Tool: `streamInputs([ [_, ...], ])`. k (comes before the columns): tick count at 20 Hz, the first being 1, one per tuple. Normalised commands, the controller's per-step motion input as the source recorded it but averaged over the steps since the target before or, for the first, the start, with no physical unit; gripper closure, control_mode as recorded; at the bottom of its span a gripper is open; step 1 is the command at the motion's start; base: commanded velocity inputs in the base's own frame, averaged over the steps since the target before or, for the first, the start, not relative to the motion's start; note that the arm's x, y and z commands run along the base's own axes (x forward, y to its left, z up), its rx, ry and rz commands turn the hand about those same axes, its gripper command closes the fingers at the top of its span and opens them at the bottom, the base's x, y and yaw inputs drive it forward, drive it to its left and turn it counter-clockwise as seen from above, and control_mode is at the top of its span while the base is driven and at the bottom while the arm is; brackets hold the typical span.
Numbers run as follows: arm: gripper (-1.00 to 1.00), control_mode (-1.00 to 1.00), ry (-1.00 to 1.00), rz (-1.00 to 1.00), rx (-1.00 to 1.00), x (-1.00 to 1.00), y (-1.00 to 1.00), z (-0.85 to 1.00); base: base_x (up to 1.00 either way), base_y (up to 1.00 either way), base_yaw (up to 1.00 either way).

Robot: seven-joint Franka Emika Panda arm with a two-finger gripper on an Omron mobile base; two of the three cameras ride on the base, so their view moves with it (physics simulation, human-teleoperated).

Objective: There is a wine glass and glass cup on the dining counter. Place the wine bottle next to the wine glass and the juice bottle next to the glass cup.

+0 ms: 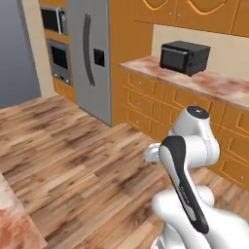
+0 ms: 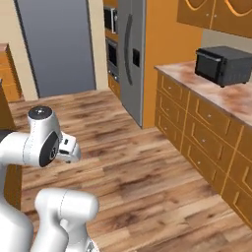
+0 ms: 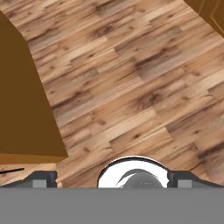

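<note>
Black toaster oven (image 1: 185, 57); reddish marbled counter (image 1: 214, 85); orange-brown cabinets (image 2: 206, 142); grey fridge (image 1: 90, 58); brown plank floor (image 3: 131, 87).

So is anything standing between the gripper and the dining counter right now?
Nothing visible does. The gripper looks down on bare wooden floor, with the counter's orange-brown base right beside it. No bottles or glasses are in sight.

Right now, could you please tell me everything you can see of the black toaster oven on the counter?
The toaster oven is a boxy black appliance with a dark glossy front door and matte-looking top and sides. It stands upright and closed on the reddish-brown marbled counter, above orange-brown drawer fronts and below the wall cabinets, its back near the beige wall. Nothing rests on it or touches it except the counter beneath. In the right base view it appears at the upper right, front turned towards the floor side. Its controls are too small to make out.
</note>
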Motion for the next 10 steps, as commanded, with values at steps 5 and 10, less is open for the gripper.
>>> streamInputs([
  [5, -1.00, 1.00, 0.00, 0.00, 0.00, 0.00, 0.00, 0.00, 0.51, 0.00, 0.49],
  [10, -1.00, 1.00, 0.00, 0.00, 0.00, 0.00, 0.00, 0.00, 0.84, 0.00, 0.17],
])
